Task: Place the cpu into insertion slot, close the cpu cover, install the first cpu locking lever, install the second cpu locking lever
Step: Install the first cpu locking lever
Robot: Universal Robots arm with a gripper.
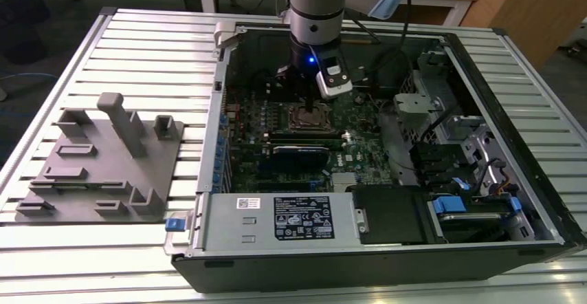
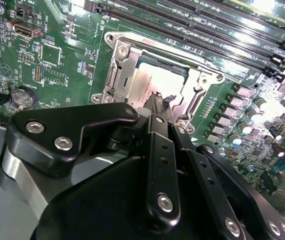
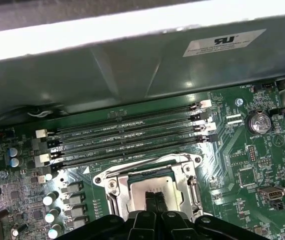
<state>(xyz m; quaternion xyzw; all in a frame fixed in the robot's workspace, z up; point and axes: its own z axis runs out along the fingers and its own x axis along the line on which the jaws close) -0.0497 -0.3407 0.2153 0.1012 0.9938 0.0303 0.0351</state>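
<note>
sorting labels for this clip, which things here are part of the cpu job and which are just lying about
Part of the job:
- cpu
- insertion slot
- cpu cover
- gripper, right over the cpu

Lying about:
- grey fixture block on the table
- coin battery
- blue latch

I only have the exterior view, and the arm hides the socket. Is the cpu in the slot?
Observer: Yes. In both wrist views the cpu lies flat in the slot, silver top up.
Operator: And the cover?
Observer: In the second wrist view the cover seems to lie down around the cpu, framing it.
Operator: What about the gripper?
Observer: The gripper is shut, with its tips just over the cpu's middle, and nothing shows between them.
</note>
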